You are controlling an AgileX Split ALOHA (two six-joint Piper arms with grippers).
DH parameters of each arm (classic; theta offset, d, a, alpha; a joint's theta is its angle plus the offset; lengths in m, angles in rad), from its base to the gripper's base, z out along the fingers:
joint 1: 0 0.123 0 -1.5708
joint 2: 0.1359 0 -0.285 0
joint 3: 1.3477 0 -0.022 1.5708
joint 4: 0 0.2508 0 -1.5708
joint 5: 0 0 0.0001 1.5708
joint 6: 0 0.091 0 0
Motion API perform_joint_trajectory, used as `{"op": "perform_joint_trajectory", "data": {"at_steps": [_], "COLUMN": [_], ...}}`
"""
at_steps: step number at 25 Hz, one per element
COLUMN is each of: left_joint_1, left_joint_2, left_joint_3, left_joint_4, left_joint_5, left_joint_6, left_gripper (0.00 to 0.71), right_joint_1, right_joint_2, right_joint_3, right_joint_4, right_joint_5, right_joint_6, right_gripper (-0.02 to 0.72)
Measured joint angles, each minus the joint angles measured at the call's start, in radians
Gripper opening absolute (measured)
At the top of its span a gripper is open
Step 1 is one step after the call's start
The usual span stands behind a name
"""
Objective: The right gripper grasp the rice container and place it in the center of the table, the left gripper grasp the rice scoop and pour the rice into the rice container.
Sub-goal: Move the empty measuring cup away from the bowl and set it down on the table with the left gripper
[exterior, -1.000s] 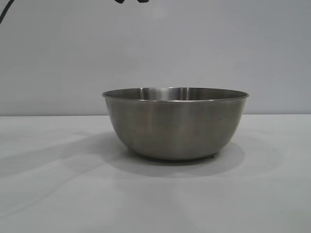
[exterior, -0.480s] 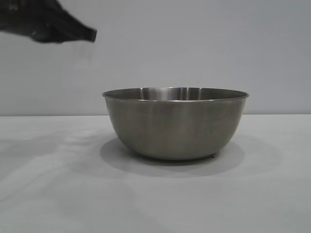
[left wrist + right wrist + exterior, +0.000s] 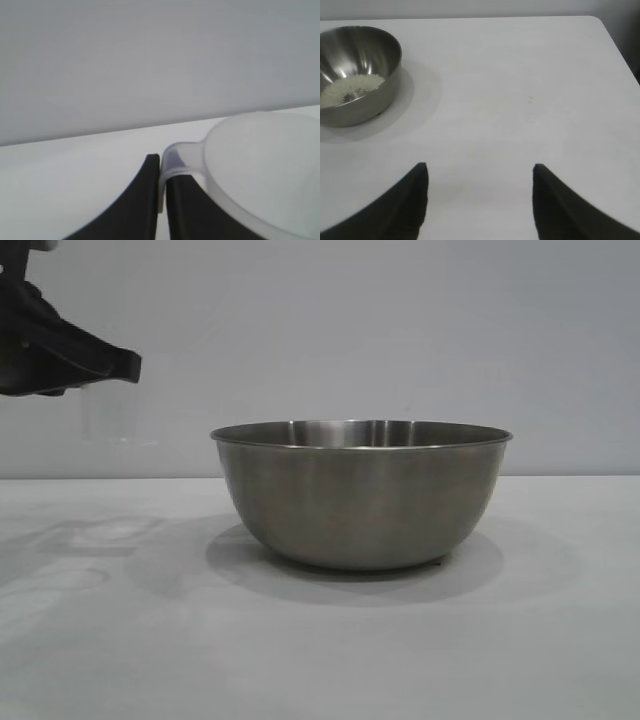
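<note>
Gripping rice scoop (image 3: 260, 170), left gripper (image 3: 160, 172) level

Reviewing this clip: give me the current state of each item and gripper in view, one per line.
rice container: upright on the table, released.
rice: shallow layer inside the container.
rice scoop: held by its handle, left of the container, looks empty.
left gripper: jaws shut on the scoop handle.
right gripper: jaws open, empty, away from the container.
</note>
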Motion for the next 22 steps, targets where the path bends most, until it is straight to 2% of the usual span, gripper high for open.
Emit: {"op": "perform_joint_trajectory", "data": {"at_steps": [8,17,22], "left_joint_1": [0.000,0.000,0.000], "left_joint_2": [0.064,0.072,0.072], "left_joint_3": [0.000,0.000,0.002], "left_joint_4": [0.036,0.044,0.044], "left_joint_5": [0.000,0.000,0.000], "left_joint_6": [-0.014,-0.014,0.019], "left_gripper": [0.000,0.000,0.244], "right_joint_1": [0.000,0.000,0.000], "right_joint_2": [0.000,0.000,0.000], "right_joint_3": [0.000,0.000,0.000], "right_joint_4": [0.000,0.000,0.000], "right_joint_5": [0.000,0.000,0.000], "right_joint_6": [0.000,0.000,0.000], "right_gripper": [0.425,0.425,0.425]}}
